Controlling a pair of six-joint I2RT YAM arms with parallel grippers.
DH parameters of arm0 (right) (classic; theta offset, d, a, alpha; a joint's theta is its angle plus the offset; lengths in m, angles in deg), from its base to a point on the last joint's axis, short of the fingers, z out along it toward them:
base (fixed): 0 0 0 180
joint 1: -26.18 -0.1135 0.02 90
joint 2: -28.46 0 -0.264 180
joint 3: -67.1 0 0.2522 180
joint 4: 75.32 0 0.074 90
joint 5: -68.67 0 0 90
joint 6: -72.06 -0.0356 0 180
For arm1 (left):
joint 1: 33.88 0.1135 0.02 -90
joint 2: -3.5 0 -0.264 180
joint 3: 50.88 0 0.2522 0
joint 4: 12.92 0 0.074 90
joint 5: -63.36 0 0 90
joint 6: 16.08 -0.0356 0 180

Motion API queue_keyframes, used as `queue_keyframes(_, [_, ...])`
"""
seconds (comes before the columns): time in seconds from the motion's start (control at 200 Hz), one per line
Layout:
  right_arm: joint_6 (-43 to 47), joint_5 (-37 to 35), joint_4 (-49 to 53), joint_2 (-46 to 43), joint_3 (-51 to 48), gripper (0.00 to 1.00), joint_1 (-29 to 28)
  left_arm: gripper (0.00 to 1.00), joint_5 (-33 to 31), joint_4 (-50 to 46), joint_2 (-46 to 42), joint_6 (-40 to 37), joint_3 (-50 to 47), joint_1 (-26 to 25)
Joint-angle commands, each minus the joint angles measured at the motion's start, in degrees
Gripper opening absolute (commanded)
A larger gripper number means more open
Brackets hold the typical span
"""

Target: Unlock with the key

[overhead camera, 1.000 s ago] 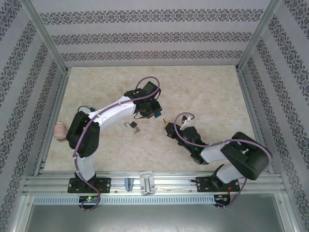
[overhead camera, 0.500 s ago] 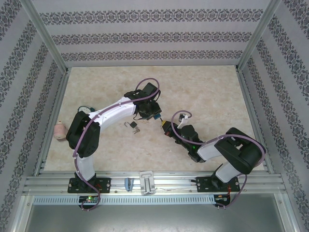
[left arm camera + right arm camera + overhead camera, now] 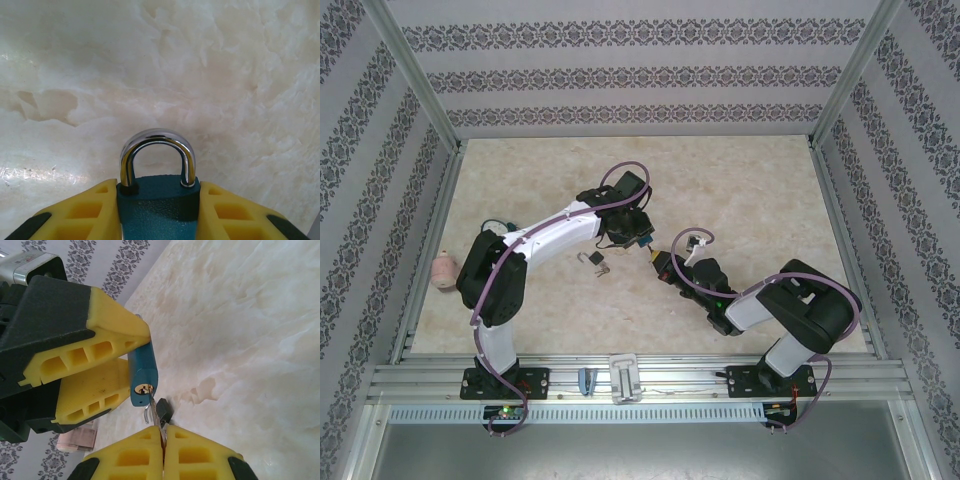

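**A:** Right wrist view: where is the key (image 3: 162, 412)?

**B:** It is pinched between the pressed-together yellow fingers of the right tool (image 3: 162, 442). Its blade reaches the brass keyhole (image 3: 144, 388) on the bottom of the padlock (image 3: 143, 371). I cannot tell how deep it sits.

**A:** And who holds that padlock?

**B:** The left tool (image 3: 157, 215) clamps its teal body from both sides, over the middle of the table (image 3: 750, 190). In the left wrist view, the chrome shackle (image 3: 156, 150) has both legs down in the body.
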State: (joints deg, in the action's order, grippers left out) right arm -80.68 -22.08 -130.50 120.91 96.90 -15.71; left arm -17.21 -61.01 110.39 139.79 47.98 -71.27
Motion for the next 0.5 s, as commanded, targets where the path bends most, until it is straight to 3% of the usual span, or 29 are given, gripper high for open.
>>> queue_keyframes(0.0, [-0.19,0.28,-3.73,0.88,1.28,0.0,-0.69,0.33,1.09,0.83,-2.93,-0.14,-0.29,0.37])
queue_keyframes(0.495, [-0.81,0.85,-6.09,1.95,1.29,0.0,-0.59,0.33,1.57,1.19,-2.39,0.0,-0.29,0.38])
